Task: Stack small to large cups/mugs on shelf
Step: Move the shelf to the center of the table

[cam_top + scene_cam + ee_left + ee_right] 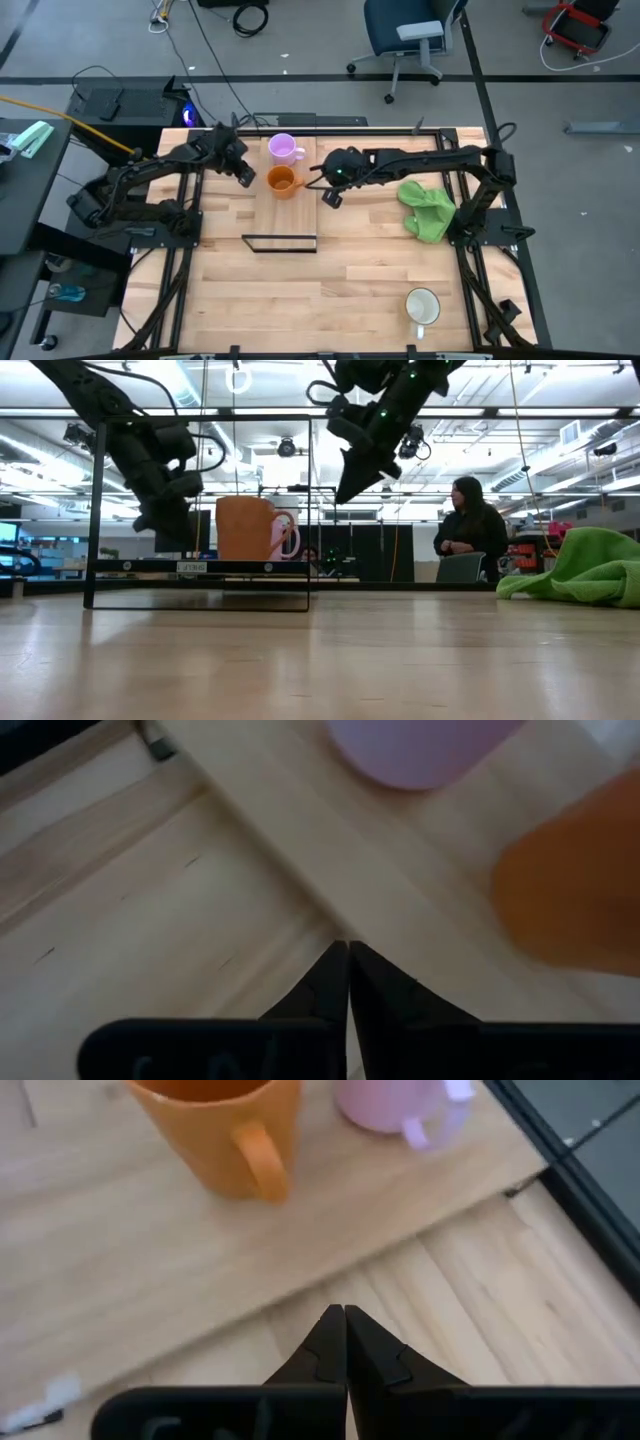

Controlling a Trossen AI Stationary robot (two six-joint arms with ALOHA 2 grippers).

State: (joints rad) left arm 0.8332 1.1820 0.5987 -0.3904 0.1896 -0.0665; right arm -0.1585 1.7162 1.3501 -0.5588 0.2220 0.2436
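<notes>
So both pincers hang clenched and empty: left pincer (pixel 245 178) beside the orange mug (pixel 283 181), purple mug (pixel 283 149) beyond on the shelf (pixel 300 215); right pincer (pixel 331 197) should open toward the distant white mug (pixel 423 305).

Three mugs in all: one light purple mug (pixel 283 148), one orange mug (pixel 283 181) and one white mug (pixel 423 305). One shelf (pixel 281 205) of light wood with a black frame. One green cloth (pixel 428 210). Two robot arms, so two grippers: the left gripper (pixel 245 178) and the right gripper (pixel 331 197). One person (pixel 472 530) in the room behind, and one office chair (pixel 405 36) on the floor
</notes>
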